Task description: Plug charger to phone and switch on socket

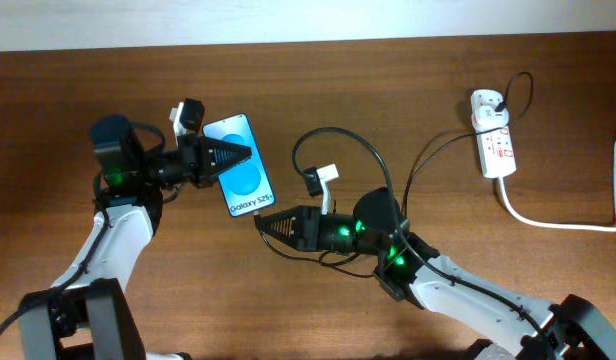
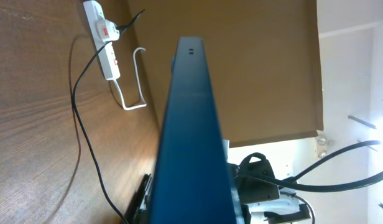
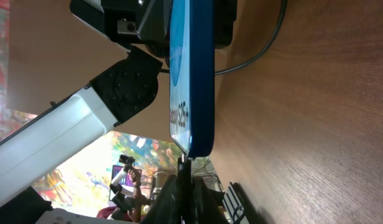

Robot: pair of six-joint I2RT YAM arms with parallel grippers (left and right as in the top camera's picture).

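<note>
Blue-edged, the phone (image 1: 250, 186) sits clamped in your left gripper (image 1: 244, 154) so your right gripper (image 1: 262, 222), pinched on the charger (image 1: 333, 129) tip, can meet its bottom port.

A: The overhead view is evenly bright, lit from above. The table (image 1: 408, 80) looks warm brown with no hot spots, only soft, short shadows beside the left arm (image 1: 118, 240) and the right arm (image 1: 468, 290).

B: Green lamps (image 1: 346, 232) glow on both arms there. The phone (image 1: 240, 165) screen reads clean, with no glare.

A: The left wrist view is harder. The phone's edge sits so near the lens that it is a soft dark-blue blur, and the far right burns out to white.

B: Yet the wood grain at the left is sharp, and the charger (image 2: 74, 93) shows crisp against it.

A: In the right wrist view a pale sheen runs down the phone's edge. The lower left background is overexposed and smeared.

B: The grain on the right is clear.
</note>
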